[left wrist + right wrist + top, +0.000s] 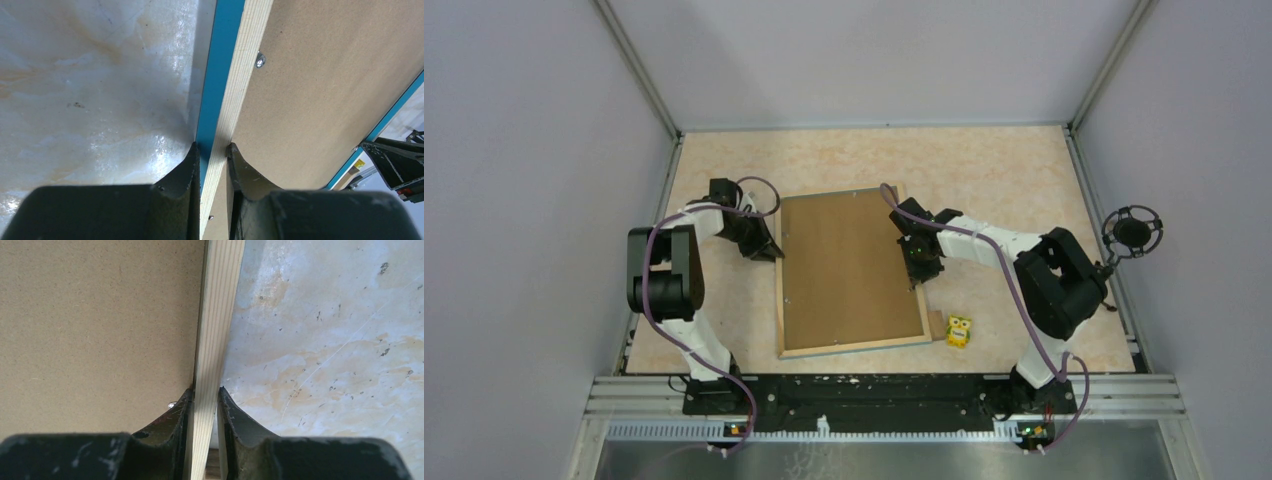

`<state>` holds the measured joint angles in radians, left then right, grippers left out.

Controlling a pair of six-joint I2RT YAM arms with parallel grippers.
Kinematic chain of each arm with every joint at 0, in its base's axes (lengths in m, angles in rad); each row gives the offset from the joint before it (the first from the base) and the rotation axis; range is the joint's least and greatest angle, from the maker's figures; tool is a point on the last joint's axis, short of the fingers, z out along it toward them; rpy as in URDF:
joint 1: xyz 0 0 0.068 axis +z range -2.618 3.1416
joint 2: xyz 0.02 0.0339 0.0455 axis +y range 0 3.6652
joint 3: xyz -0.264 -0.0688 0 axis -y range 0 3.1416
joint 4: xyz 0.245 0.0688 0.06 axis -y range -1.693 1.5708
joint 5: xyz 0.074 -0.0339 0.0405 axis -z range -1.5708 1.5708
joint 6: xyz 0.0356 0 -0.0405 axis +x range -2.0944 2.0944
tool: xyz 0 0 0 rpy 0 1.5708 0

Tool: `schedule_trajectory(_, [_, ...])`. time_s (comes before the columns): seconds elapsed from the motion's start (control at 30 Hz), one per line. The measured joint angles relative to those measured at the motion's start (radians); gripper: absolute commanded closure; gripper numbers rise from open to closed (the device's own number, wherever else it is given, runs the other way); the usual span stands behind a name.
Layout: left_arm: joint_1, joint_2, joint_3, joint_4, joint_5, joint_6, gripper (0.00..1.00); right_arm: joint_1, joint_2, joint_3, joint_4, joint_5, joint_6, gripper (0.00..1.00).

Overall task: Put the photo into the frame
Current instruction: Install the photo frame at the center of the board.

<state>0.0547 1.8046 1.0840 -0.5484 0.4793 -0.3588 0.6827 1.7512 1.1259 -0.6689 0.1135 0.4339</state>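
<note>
Your left gripper [212, 147] pinches the frame's [854, 347] left rail. The frame lies face down, a brown board [849, 270] filling it, so any photo inside is hidden from you. Your right gripper [206, 390] pinches the frame's right rail.
</note>
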Motion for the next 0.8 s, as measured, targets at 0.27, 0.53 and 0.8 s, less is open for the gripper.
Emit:
schedule_trajectory(0.27, [0.000,0.000,0.000,0.000,0.000,-0.002,1.00,0.000,-0.003,-0.006,0.009,-0.003,0.000,0.72])
schedule_trajectory(0.53, [0.000,0.000,0.000,0.000,0.000,-0.002,1.00,0.000,-0.026,-0.042,0.053,-0.014,0.003,0.71])
schedule_trajectory(0.8, [0.000,-0.006,-0.006,0.007,-0.001,-0.002,1.00,0.000,-0.032,-0.048,0.060,-0.006,0.017,0.75])
